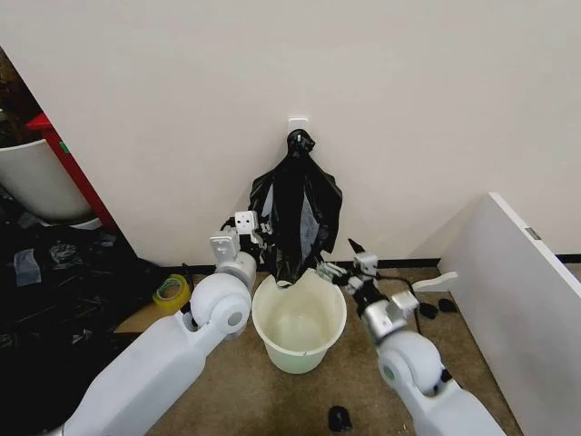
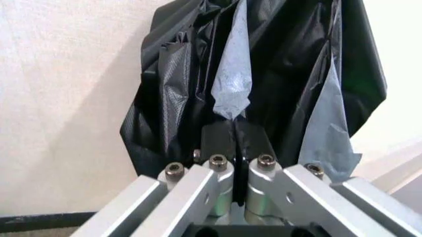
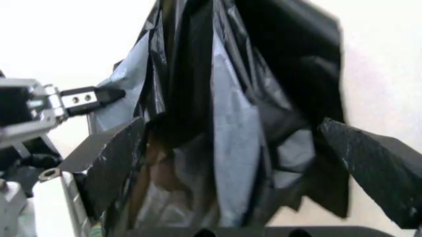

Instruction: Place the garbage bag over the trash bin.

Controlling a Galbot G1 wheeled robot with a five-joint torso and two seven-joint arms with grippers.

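left claw [image 2: 234,148] pinched tight on bag [image 1: 298,213] edge, centre frame | right claw [image 3: 231,148] wide around bag | bin [image 1: 300,329] below, lower centre | risk: thin bag tears or slips from my pinch, since top is knotted to wall hook [image 1: 299,123]

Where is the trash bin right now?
In the head view, the trash bin stands on the floor centre frame, directly below the black bags hanging on the wall, between the left gripper and right gripper.
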